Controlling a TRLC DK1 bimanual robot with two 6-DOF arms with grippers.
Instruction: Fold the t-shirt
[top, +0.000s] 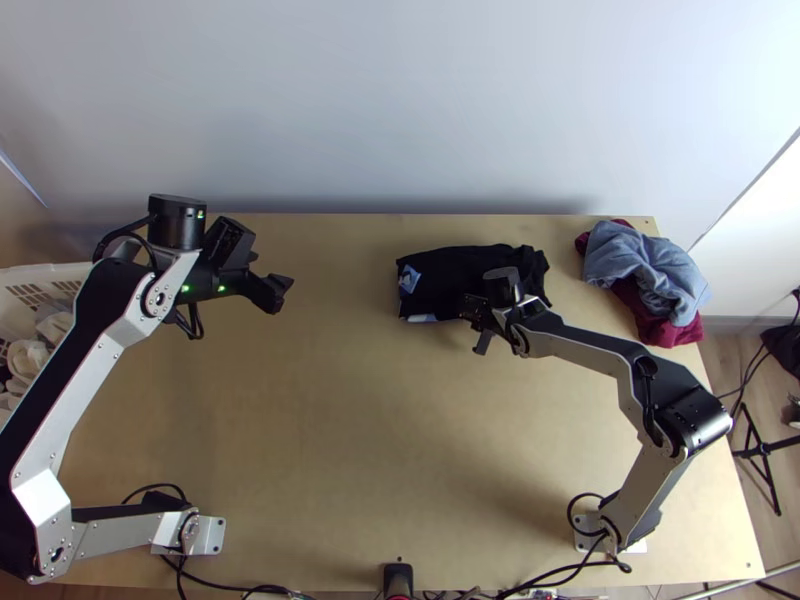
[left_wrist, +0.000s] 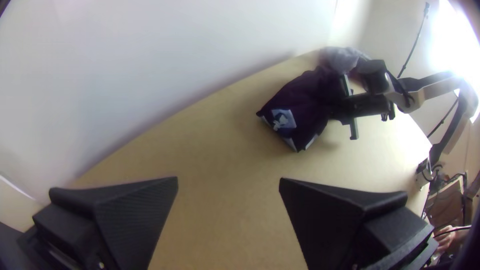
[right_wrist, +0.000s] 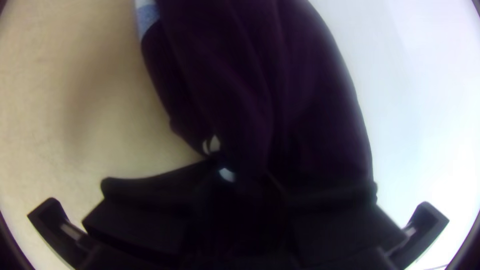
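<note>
1. The right pincer (top: 474, 308) pinches a gathered part of the dark t-shirt (top: 440, 285), which lies rumpled beneath and beside it on the counter (top: 330, 430).
2. The shirt's pale printed patch (top: 408, 279) is left of that pincer.
3. The left pincer (top: 281, 291) is spread, well apart from the shirt.
4. Right of the right pincer, a grey-blue cloth (top: 640, 262) rests on a dark red one (top: 662, 330).

This looks like a little robot workroom, maybe a lab. One robot arm (top: 60, 380) and another (top: 580, 350) stand on a big wooden worktop (top: 350, 450). I see black wires (top: 240, 588), a three-legged stand (top: 765, 460), a plain pale wall (top: 400, 100) and a wood floor (top: 725, 352).
</note>
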